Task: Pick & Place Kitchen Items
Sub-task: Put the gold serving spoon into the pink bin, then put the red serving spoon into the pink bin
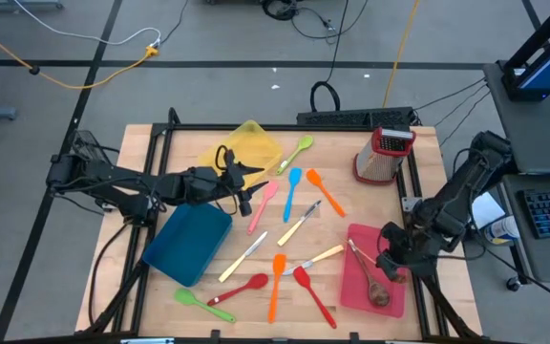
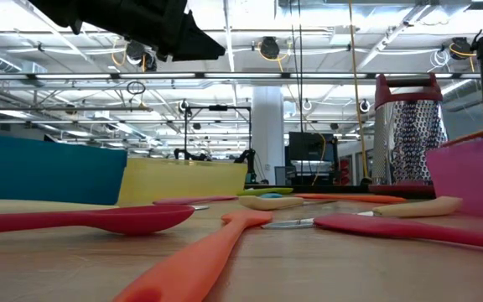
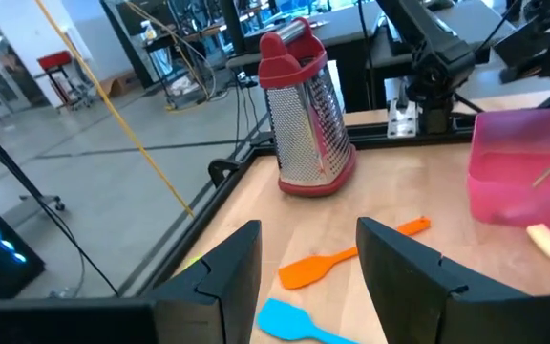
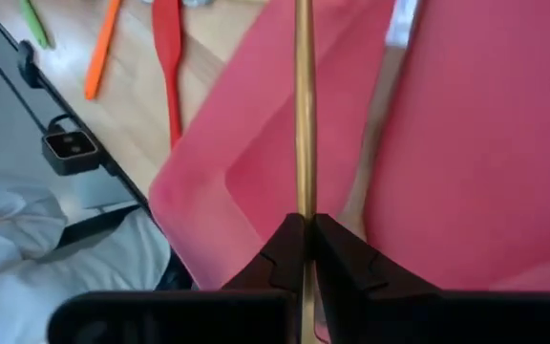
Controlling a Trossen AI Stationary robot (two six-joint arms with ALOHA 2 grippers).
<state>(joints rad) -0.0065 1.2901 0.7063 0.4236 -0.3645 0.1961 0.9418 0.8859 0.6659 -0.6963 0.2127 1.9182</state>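
Note:
Several coloured spatulas, spoons and cream-handled knives lie flat mid-table, among them a pink spoon (image 1: 264, 205), a blue spatula (image 1: 292, 191) and an orange spatula (image 1: 325, 191). My left gripper (image 1: 248, 189) is open and empty, above the table between the yellow tray (image 1: 251, 143) and the pink spoon. In the left wrist view its fingers (image 3: 308, 268) frame the orange spatula (image 3: 342, 263). My right gripper (image 1: 390, 253) is shut on a brown spoon (image 1: 366, 272) over the red tray (image 1: 390, 296). My right gripper pinches the brown spoon's thin handle (image 4: 303, 205) between its two fingertips. The fingers slant down from the table's right side. The handle runs on past the fingertips over the red tray (image 4: 466, 124), and the spoon's bowl (image 1: 378, 293) is by the gripper, at the tray's right edge. I cannot tell whether the spoon is lifted.
A red-topped metal grater (image 1: 383, 153) stands at the far right. A blue tray (image 1: 189, 244) lies near left. A red spatula (image 1: 313, 294), a long orange spatula (image 1: 277, 285), a red spoon (image 1: 240, 290) and a green spoon (image 1: 203, 306) lie by the near edge.

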